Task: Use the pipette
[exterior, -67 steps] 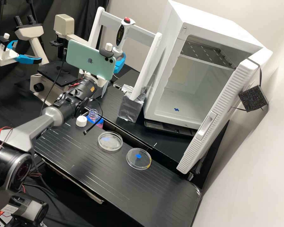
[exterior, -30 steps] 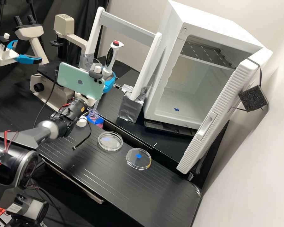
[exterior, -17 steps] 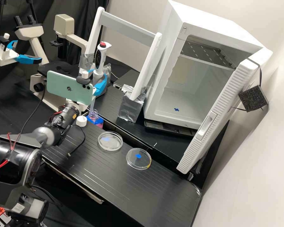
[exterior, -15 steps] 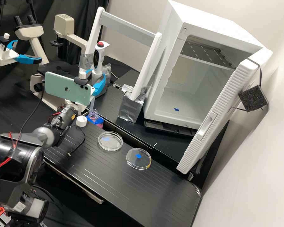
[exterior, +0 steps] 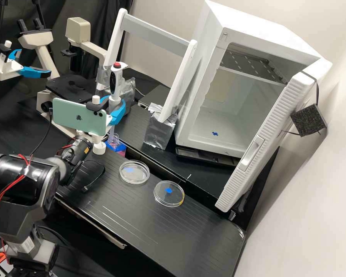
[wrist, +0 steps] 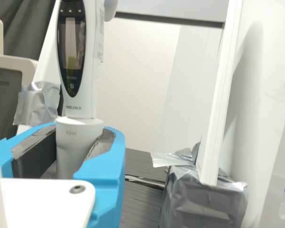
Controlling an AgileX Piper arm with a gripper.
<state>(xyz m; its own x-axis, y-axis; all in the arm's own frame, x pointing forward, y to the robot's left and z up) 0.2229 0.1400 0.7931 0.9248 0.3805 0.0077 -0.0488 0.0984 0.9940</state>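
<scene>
AgileX PiPER arm (exterior: 74,152), dark grey; joint housing (exterior: 4,177), glossy black, cylindrical; wires (exterior: 7,188), red; cable (exterior: 85,189), black; label (exterior: 28,244), white. Gripper (exterior: 115,101), white; fingers (exterior: 117,114), bright blue; pads (wrist: 38,152), dark; plate (wrist: 42,202), white, round-cornered; screw (wrist: 77,189), grey.

High cam: off arm, looks fwd/down on bench (exterior: 142,215). Wrist cam: on arm, close to pipette (wrist: 92,57); both get pipette & frame (exterior: 157,32).

A microscope (exterior: 78,30) stands by a dark curtain (exterior: 102,13), a white cabinet (exterior: 257,23) with its door (exterior: 276,130) open.
</scene>
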